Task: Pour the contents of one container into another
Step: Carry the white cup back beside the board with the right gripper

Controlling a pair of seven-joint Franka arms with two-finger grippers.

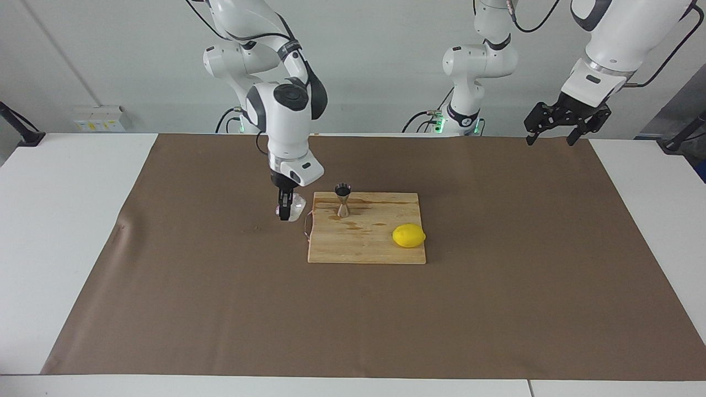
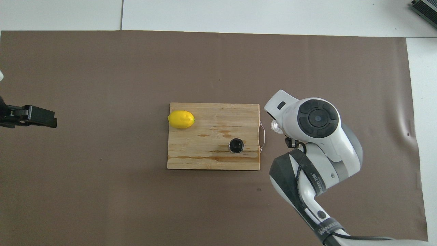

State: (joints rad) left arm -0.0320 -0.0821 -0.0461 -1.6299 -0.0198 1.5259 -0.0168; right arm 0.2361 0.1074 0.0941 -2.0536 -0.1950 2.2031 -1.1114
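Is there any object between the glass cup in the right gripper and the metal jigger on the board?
Nothing visible. The right gripper holds the glass cup over the brown mat, beside the cutting board. The jigger stands near that edge; the lemon lies past it.

Board (image 1: 367, 242): on the mat (image 1: 165, 286), mid-table.
Jigger (image 1: 343, 199): upright on the board, at its edge nearest me, toward my right arm's end.
Lemon (image 1: 408, 236): on the board, farther from me than the jigger, toward my left arm's end.
My right gripper (image 1: 284, 212): just off the board's end on my right arm's side, over the mat, clamped on the glass (image 1: 298, 205).
My left gripper (image 1: 567, 122): waiting above the middle of the mat's side at my left arm's end, well apart from the board.
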